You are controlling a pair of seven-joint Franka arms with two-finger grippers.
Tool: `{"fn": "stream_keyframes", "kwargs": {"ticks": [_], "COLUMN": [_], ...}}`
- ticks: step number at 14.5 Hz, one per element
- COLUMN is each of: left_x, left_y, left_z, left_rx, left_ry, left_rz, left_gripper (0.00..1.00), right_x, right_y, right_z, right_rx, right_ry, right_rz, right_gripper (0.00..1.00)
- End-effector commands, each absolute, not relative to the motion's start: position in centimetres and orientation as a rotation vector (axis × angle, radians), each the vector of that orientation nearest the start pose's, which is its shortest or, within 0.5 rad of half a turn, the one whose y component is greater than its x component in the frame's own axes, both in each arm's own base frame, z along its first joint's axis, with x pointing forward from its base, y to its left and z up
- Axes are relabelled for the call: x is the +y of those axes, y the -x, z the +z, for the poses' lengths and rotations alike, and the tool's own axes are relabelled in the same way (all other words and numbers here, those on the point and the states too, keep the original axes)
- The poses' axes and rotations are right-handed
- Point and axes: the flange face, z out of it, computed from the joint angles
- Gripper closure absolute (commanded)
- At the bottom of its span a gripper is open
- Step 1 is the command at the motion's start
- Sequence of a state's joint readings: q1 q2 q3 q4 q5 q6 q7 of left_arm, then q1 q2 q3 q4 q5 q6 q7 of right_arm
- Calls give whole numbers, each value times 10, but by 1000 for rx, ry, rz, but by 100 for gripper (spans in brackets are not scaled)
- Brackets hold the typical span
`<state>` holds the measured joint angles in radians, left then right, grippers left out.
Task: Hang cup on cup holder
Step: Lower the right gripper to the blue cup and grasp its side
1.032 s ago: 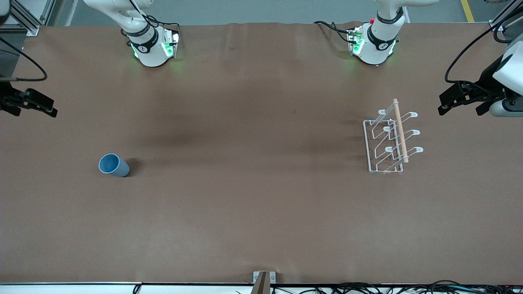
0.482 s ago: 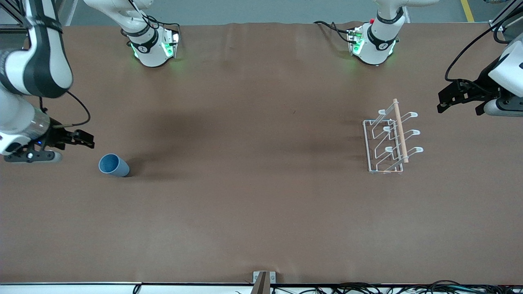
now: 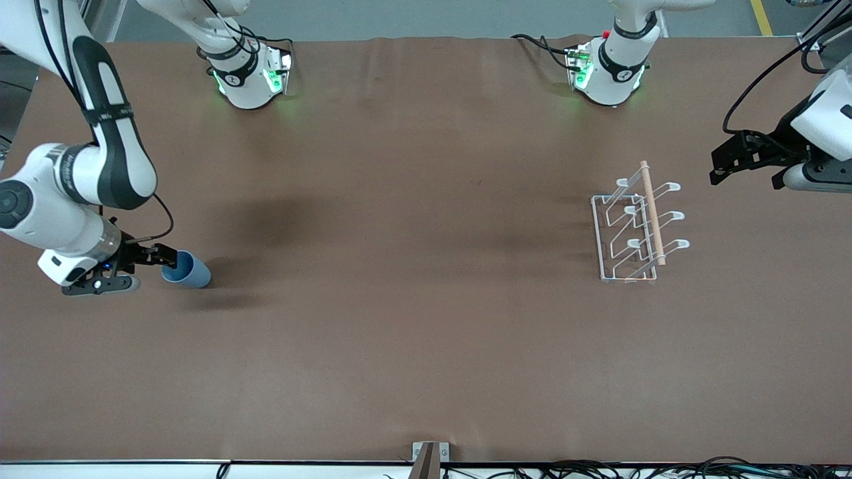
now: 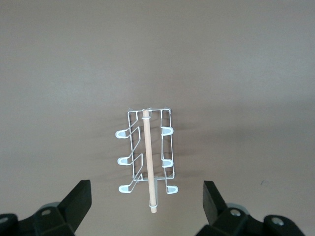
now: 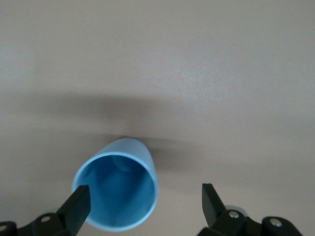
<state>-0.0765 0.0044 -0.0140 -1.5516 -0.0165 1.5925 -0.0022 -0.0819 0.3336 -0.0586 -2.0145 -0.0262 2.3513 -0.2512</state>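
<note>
Beside the cup (image 3: 189, 269), open right gripper (image 3: 162, 256)

— What's my surface (image 3: 413, 319) carrying right now?

— I see a brown sheet over the whole surface, with two things resting directly on it. The cup (image 3: 188, 270) stands upright with its mouth up toward the right arm's end, just beside my right pincer (image 3: 157, 258), whose spread fingers sit at its rim.

— And the cup holder (image 3: 632, 229)?

— It sits on its wire base toward the left arm's end, well apart from the cup, wooden rod along the top. My left pincer (image 3: 722, 165) is near it, over bare surface, fingers spread.
</note>
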Motion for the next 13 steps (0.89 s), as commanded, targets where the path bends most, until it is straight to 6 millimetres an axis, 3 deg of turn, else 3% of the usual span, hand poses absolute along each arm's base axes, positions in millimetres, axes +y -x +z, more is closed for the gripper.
{"fn": "stream_keyframes", "kwargs": {"ticks": [1, 3, 5, 8, 11, 12, 13], "left_x": [-53, -55, -55, -56, -57, -58, -58], "left_y": [-556, -556, -555, -555, -557, -558, -559], "left_z": [635, 635, 634, 633, 629, 627, 627], "left_rx": [156, 157, 157, 159, 159, 159, 157], "left_ry": [3137, 3137, 3137, 3137, 3137, 3137, 3137], "left_rz": [-48, -48, -43, -34, -24, -19, -17], "left_gripper": [0, 0, 0, 0, 0, 0, 0], "right_x": [-84, -84, -83, -84, -86, -86, -86], "right_y": [-590, -591, -590, -589, -588, -589, -590], "right_z": [267, 257, 247, 238, 234, 235, 238], "right_rx": [-248, -252, -252, -244, -219, -211, -204], "right_ry": [3173, 3173, 3171, 3167, 3159, 3160, 3160], "right_rz": [23, 19, 35, 56, 62, 62, 62], "right_gripper": [0, 2, 13, 47, 89, 98, 100]}}
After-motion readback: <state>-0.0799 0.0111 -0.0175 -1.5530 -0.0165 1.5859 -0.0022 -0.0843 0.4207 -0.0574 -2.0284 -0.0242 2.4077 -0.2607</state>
